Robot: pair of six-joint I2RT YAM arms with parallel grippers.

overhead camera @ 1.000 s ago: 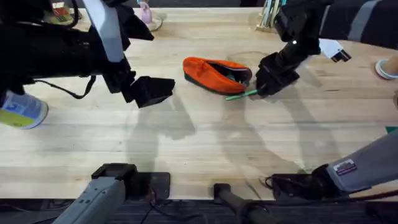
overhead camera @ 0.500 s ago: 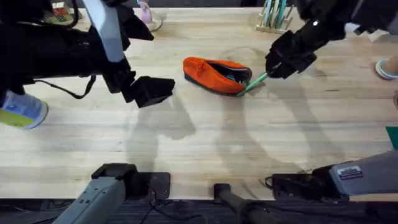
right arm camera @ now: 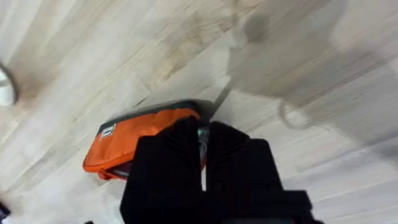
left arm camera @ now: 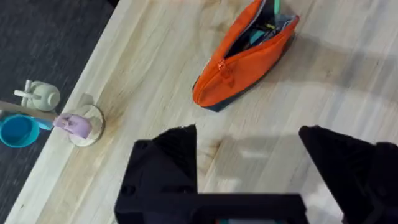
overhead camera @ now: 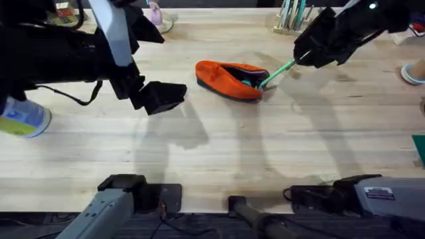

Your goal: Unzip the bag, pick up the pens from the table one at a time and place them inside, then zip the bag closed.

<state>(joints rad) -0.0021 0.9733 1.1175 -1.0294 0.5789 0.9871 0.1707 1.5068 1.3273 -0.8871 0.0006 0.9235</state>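
The orange bag (overhead camera: 226, 78) lies on the table (overhead camera: 219, 153) at mid-back, its zipper open at the right end. A mint-green pen (overhead camera: 279, 70) slants from that opening up to my right gripper (overhead camera: 304, 57), which is shut on its upper end, above and to the right of the bag. In the right wrist view the black fingers (right arm camera: 180, 155) press close together over the bag (right arm camera: 140, 142). My left gripper (overhead camera: 161, 97) hovers open to the left of the bag. The left wrist view shows the bag (left arm camera: 239, 62) unzipped, with pens inside, beyond the spread fingers (left arm camera: 168, 155).
A blue-and-white can (overhead camera: 23, 117) stands at the left edge. A pink figure on a round base (overhead camera: 157, 16) and a holder of upright sticks (overhead camera: 292, 16) sit along the back. A round object (overhead camera: 414, 72) is at the right edge.
My right gripper rose from the table with the pen and moved back and right; the pen now tilts with its lower end at the bag's opening. The left arm stayed still.
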